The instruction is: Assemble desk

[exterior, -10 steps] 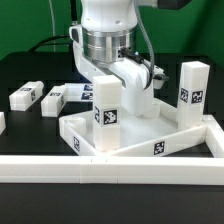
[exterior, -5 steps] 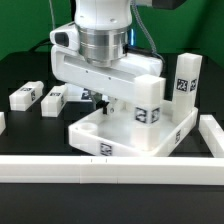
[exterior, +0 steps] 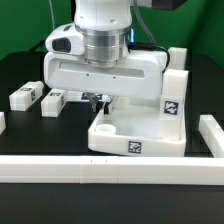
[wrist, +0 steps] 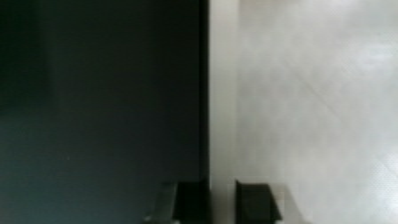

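The desk top (exterior: 140, 135), a white tray with a raised rim, a round socket and a small tag on its front wall, lies at the centre right of the exterior view. Two white legs stand upright on it at its right side, nearly in line: the nearer leg (exterior: 171, 100) shows a tag, the farther leg (exterior: 178, 58) rises behind it. My gripper (exterior: 97, 99) reaches down at the top's far left rim. In the wrist view the gripper (wrist: 221, 200) is shut on a thin white edge of the desk top (wrist: 302, 100). Two loose legs (exterior: 25, 96) (exterior: 53, 100) lie at the left.
A long low white rail (exterior: 100, 166) runs along the table's front, with raised ends at the exterior view's right (exterior: 212, 135) and left. The black table (exterior: 30, 130) shows between the rail and the loose legs. My arm's white body hangs over the desk top.
The desk top has turned in my grip. Its nearer standing leg has swung toward the exterior view's right, the farther one back and a little left, and its tagged front wall now faces the camera.
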Motion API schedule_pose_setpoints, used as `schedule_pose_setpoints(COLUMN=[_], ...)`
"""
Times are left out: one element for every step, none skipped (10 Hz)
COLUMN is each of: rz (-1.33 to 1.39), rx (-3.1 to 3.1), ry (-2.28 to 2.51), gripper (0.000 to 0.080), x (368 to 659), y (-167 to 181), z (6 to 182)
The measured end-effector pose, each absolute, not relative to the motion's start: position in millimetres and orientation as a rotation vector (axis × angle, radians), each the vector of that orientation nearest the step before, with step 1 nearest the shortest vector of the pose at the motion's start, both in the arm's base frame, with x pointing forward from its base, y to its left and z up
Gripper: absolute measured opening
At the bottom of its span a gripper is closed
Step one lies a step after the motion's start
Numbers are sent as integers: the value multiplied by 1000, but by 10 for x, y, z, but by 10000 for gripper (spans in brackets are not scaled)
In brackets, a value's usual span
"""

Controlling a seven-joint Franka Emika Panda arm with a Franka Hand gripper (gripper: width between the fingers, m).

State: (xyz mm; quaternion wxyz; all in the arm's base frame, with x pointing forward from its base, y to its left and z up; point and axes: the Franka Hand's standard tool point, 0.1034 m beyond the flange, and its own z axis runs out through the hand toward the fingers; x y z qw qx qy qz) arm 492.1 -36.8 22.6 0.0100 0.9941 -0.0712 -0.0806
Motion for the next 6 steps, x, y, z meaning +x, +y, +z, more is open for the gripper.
schedule_pose_setpoints(rz=[-240,-230,-222,-211,-214,-220], rx=[3103,3104,3098,3080,3072,3045], ry=[-39,127,268,467,526,653], gripper=[63,63,60,61,61,61], x=[4996,5071,5138,5168,5159,5156], y=[-341,-331,-322,-317,-356,-377], z=[254,263,254,238,236,235])
